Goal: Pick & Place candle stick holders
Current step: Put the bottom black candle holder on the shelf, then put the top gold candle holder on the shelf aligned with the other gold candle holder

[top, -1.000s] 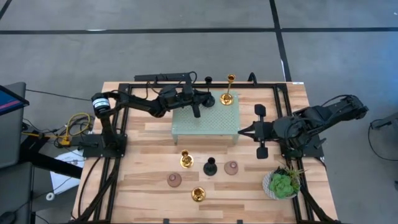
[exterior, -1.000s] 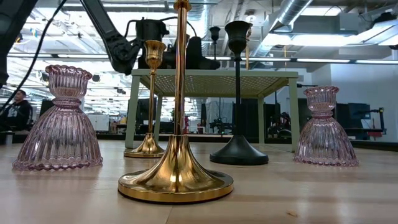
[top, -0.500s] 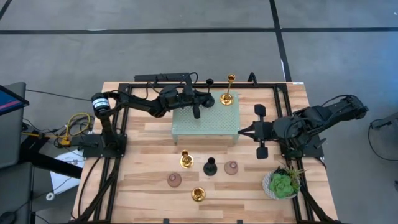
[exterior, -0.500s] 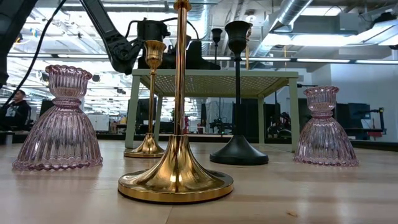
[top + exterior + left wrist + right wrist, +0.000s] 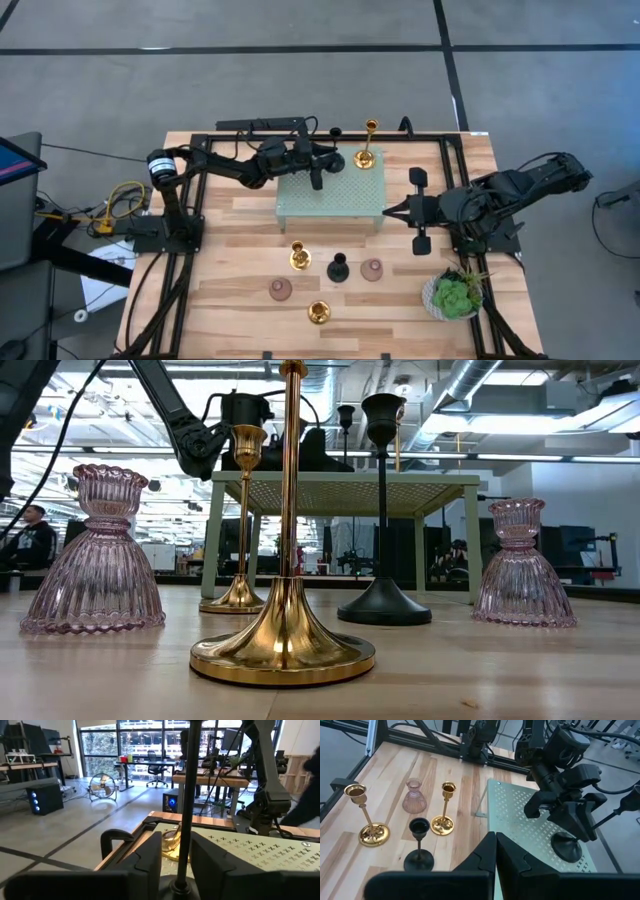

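A black candle stick holder (image 5: 316, 172) stands on its round base (image 5: 567, 847) on the green perforated stand (image 5: 345, 198). My left gripper (image 5: 177, 862) is open, one finger on either side of the slim stem (image 5: 185, 795), and a gap shows beside the stem. A gold holder (image 5: 366, 156) stands on the stand's far right corner. On the table in front stand two gold holders (image 5: 300, 257) (image 5: 319, 312), one black holder (image 5: 338, 268) and two pink holders (image 5: 372, 268) (image 5: 280, 289). My right gripper (image 5: 392, 210) is shut and empty, right of the stand.
A green plant in a white pot (image 5: 455, 296) stands at the table's near right. Black frame rails (image 5: 455, 160) run along the table's sides. Bare wood shows left of the stand (image 5: 240, 205) and along the near edge (image 5: 380, 325).
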